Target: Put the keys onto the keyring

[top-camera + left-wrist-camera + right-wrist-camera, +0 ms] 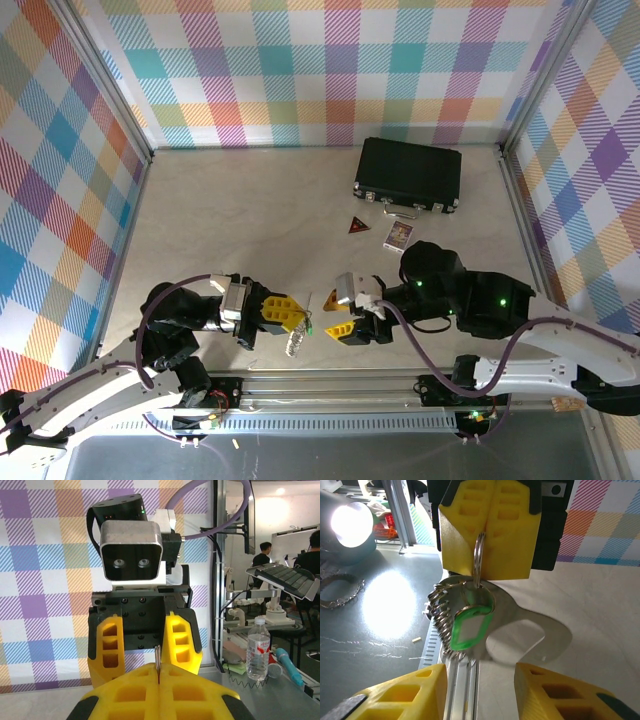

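Top view: a black rectangular case [408, 175] with a metal handle lay at the back of the beige tabletop [230, 210], right of centre. Near its front edge lay a dark red triangular piece [358, 226] and, to that piece's right, a small patterned card [398, 235], the two apart. Plaid panels [330, 70] enclosed the tabletop on three sides. Left wrist view: a clear water bottle [258, 650] stood upright on a grey surface [280, 692], with a blue pen-like object [287, 664] beside it.

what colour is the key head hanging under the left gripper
The key head is bright green, clearest in the right wrist view.
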`<state>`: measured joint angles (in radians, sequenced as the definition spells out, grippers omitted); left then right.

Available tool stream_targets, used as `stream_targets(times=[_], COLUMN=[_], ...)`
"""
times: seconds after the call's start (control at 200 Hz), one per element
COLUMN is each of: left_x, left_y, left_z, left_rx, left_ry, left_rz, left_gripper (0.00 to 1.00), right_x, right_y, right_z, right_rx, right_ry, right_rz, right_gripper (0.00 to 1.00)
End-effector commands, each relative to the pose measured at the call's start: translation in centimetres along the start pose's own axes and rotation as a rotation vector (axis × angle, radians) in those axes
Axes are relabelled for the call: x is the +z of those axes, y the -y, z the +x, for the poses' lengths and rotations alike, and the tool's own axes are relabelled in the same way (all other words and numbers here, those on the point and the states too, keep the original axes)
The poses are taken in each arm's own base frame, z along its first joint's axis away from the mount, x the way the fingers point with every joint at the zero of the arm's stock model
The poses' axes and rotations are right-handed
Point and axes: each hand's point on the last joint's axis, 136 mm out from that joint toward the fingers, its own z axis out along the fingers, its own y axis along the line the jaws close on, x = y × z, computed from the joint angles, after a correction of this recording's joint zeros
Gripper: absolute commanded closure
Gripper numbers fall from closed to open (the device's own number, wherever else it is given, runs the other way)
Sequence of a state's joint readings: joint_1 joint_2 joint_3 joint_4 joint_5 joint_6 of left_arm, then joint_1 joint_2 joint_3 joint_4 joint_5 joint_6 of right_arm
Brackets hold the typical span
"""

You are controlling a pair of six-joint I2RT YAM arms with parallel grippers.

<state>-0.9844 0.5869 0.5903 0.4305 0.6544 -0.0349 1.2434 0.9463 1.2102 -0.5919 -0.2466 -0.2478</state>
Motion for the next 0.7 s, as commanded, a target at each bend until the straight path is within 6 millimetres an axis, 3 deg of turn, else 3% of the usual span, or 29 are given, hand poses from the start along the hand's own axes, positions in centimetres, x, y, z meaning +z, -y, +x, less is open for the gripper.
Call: stream_targets(times=[0.0, 0.57, 0.695], left_x=[-0.3, -0.3, -0.4], left_y=[0.2, -0.5, -0.4], left_z=[-1.7, -1.0, -1.0], left_rx=[0.036, 0.022, 0.022], left_ry=[0.075, 0.064, 0.066], left_rz=[-0.01, -0.041, -0.042], left_gripper=[1.0, 1.0, 1.0], right_x=[0.0, 2.0, 2.5], right_y=[0.2, 0.5, 0.8], right_z=[-1.5, -1.4, -1.2], right_rx=[-0.004, 0.026, 0.029], right_ry=[0.076, 0.106, 0.096], right_rz=[0.009, -0.017, -0.008], right_gripper=[0.62, 0.68, 0.73])
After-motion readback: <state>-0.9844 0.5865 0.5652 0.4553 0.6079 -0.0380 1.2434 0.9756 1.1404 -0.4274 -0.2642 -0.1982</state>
